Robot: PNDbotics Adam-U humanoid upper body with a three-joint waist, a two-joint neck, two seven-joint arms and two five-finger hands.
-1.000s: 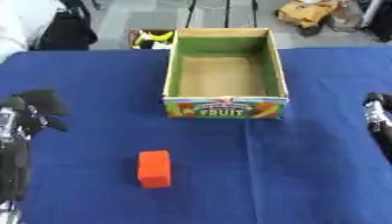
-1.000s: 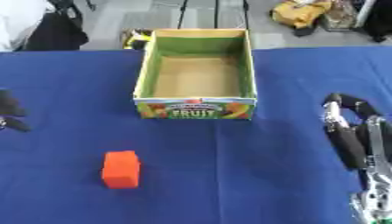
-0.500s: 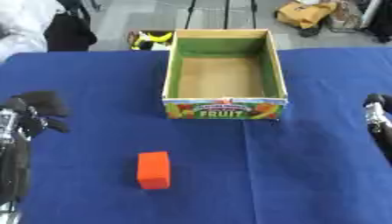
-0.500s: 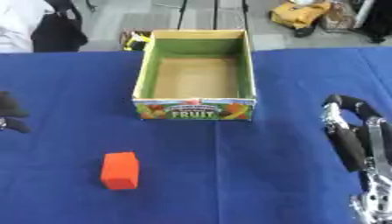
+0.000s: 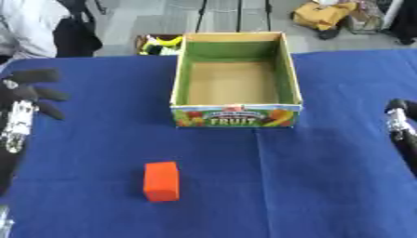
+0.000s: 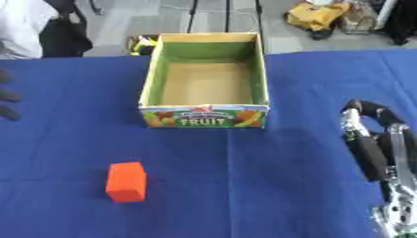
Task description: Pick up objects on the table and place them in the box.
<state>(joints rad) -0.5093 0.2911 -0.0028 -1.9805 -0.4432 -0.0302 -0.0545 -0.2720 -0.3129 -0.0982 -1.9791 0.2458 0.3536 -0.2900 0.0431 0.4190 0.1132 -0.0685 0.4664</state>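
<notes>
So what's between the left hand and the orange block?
Only bare blue tablecloth lies between the left hand and the orange block, seen in the left eye view.

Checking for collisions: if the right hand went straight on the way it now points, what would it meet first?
Probably nothing: the right hand points up the bare blue tablecloth, to the right of the fruit box. Depth is uncertain.

A blue cloth [image 5: 326,186] covers the table. Beyond the table's far edge lies a grey floor [image 5: 130,18]. On that floor, right of centre, sits a yellow bag [image 5: 322,14]. Thin dark legs of a stand [image 5: 220,11] rise behind the table's middle. A yellow-green item [image 5: 159,42] lies just past the edge.
</notes>
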